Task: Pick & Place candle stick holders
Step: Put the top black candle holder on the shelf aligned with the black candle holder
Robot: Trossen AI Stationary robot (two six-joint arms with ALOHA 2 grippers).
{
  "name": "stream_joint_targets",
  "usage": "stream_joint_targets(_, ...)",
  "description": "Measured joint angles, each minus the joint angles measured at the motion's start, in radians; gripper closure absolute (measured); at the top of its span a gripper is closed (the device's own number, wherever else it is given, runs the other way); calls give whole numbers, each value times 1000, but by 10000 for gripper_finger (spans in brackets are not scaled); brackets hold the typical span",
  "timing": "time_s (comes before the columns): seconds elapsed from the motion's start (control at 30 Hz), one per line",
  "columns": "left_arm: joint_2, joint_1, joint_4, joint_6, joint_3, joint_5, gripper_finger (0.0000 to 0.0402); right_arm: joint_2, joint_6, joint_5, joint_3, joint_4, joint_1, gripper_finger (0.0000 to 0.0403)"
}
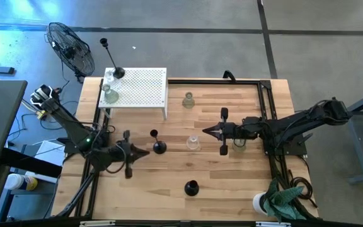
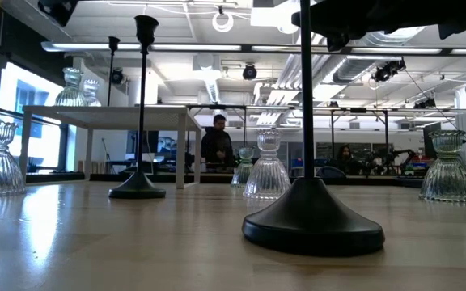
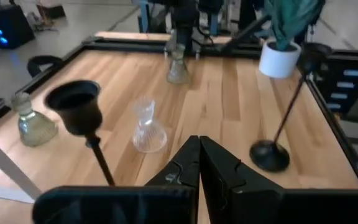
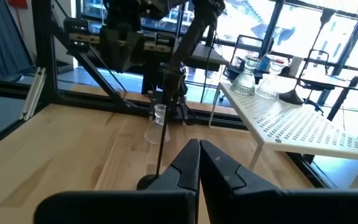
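Observation:
One black candle stick holder [image 1: 159,147] stands on its dome base left of the table's middle. Another [image 1: 191,187] stands nearer the front edge. My left gripper [image 1: 145,152] is shut just left of the first one, whose cup top [image 3: 76,106] and stem pass beside the fingers [image 3: 199,162]. My right gripper [image 1: 213,131] is shut and level, right of a clear glass holder [image 1: 193,143]. Another glass holder [image 1: 239,144] sits under the right arm, and one [image 1: 188,99] stands farther back. A white rack [image 1: 137,88] bears a black holder [image 1: 117,72] and glass ones [image 1: 110,94].
A white cup with a green plant [image 1: 261,203] stands at the table's near right corner. A black metal frame [image 1: 266,113] runs around the table's right part. A fan [image 1: 71,47] stands off the far left corner. People [image 2: 217,141] sit in the room behind.

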Motion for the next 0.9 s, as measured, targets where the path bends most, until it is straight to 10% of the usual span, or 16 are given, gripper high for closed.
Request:
stream_joint_targets(0.3,91,12,-71,-149,7,-28,377,0,2,-24,0,-4,0,401)
stream_joint_targets(0.9,328,153,68,-321,10,-205,151,0,3,-55,0,-15,0,402)
